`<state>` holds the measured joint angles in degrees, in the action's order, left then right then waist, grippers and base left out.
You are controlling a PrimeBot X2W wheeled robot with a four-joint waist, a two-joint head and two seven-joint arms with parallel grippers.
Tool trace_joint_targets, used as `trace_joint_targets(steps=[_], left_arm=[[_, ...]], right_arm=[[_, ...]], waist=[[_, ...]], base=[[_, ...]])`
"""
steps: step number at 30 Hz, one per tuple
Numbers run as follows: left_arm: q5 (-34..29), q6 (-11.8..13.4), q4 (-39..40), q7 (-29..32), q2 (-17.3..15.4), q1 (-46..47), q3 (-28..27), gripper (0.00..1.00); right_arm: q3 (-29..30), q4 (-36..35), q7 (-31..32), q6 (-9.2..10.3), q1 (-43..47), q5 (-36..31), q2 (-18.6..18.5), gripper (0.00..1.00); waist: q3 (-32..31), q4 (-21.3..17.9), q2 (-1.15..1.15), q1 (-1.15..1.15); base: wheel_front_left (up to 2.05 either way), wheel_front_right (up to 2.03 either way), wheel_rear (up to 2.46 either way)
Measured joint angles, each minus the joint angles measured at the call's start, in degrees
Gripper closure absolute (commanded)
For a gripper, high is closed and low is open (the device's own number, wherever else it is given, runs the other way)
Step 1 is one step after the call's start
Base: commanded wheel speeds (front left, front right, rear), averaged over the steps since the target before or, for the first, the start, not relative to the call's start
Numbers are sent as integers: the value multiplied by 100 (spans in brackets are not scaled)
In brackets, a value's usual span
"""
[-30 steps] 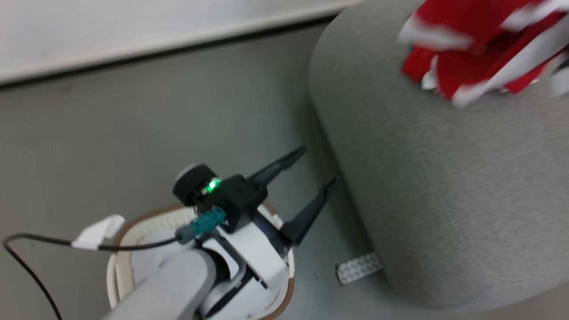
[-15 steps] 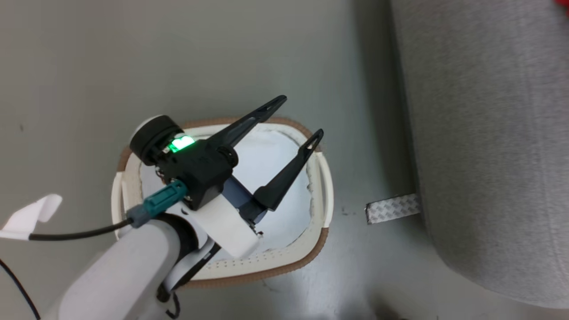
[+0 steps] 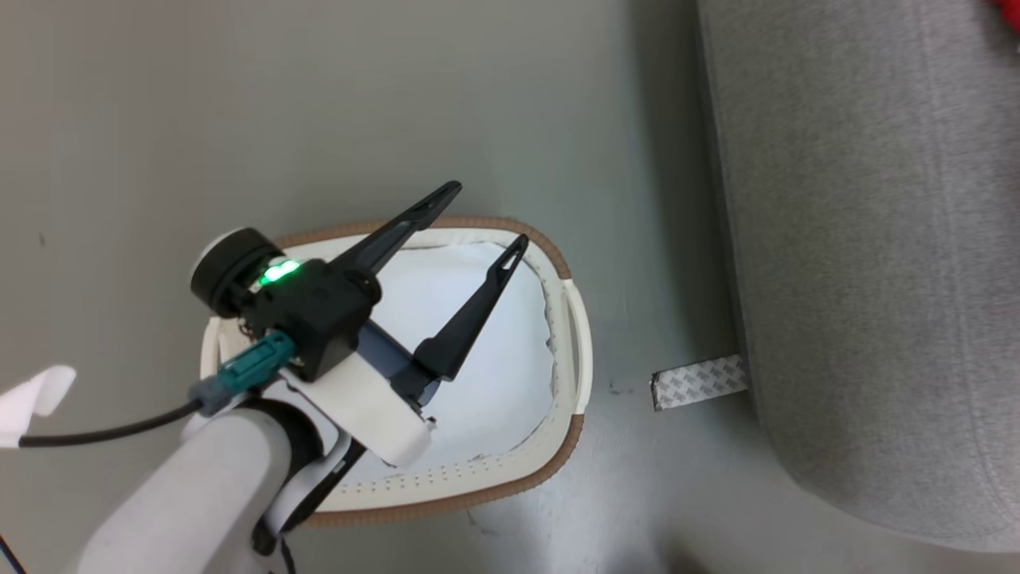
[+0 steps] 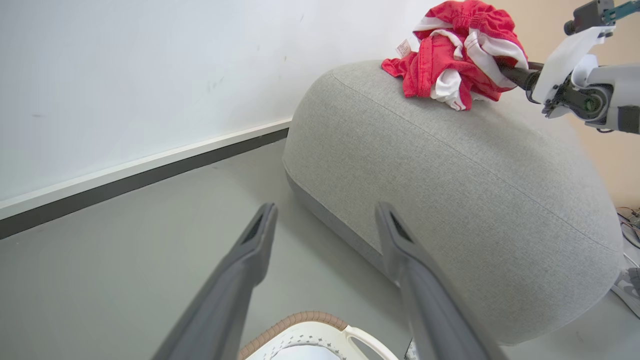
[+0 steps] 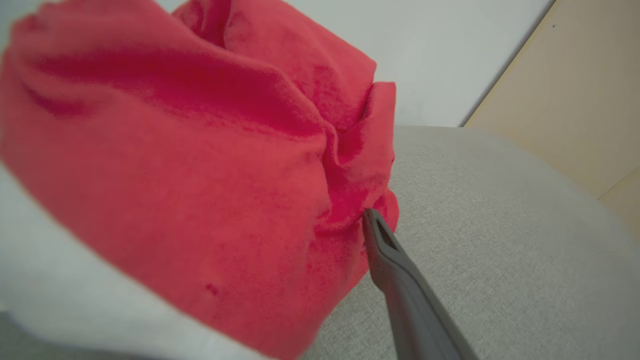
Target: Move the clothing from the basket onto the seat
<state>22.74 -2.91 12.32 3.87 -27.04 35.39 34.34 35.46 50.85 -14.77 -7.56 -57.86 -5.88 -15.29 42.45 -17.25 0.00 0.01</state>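
Observation:
The red and white clothing [image 4: 452, 55] lies bunched on top of the grey seat [image 4: 475, 190]; a red sliver of the clothing [image 3: 1008, 6] shows at the head view's top right corner. My right gripper [image 4: 515, 75] reaches into the heap from the right. Up close the red clothing [image 5: 200, 175] lies against one finger [image 5: 395, 265] that stands well off centre, so the jaws are open; the other finger is hidden by fabric. My left gripper [image 3: 490, 214] hangs open with nothing in it over the basket [image 3: 478, 478], which holds a white pad [image 3: 494, 359].
The basket stands on grey floor just left of the seat [image 3: 876, 239], with a strip of patterned tape [image 3: 700, 381] between them. A white wall with a dark baseboard [image 4: 150, 170] runs behind. A tan panel [image 5: 575, 100] stands beyond the seat.
The head camera has swung down from the seat and its clothing to the basket. Since half a second ago my open left gripper has drifted a little to the left over the basket.

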Motion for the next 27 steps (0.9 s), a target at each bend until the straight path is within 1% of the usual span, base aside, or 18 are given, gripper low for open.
trace_joint_targets(steps=[2,5,13,19,23,25,27], left_arm=[[12,52,-25,-75,-16,-81,-30,0],[58,140,-108,-208,-12,-248,-73,0],[308,486,-700,-931,125,-1045,-233,0],[584,746,-1355,-1543,342,-1746,-414,0],[689,925,-1720,-1736,467,-2199,-565,0],[703,995,-1876,-1816,505,-2398,-635,0],[747,1032,-2001,-1858,613,-2606,-723,0]], right_arm=[[-88,-102,-19,0,157,-5,75,0],[-332,-499,-23,0,566,115,202,0],[-985,-1760,-26,1,2227,577,541,0],[-1427,-2613,-26,1,3373,739,801,0],[-1733,-3056,-37,1,3963,847,860,0],[-1886,-3209,-37,0,4261,853,932,0],[-1983,-3374,-37,1,4508,910,976,0]], waist=[[-125,-42,0,0],[-373,-95,0,0],[-1333,-134,0,-1],[-2212,-14,0,-2],[-2779,115,0,-3],[-3035,194,0,-3],[-3266,284,0,-3]], base=[[0,0,0],[0,0,0],[0,0,0],[0,0,0],[0,0,0],[0,0,0],[0,0,0]])
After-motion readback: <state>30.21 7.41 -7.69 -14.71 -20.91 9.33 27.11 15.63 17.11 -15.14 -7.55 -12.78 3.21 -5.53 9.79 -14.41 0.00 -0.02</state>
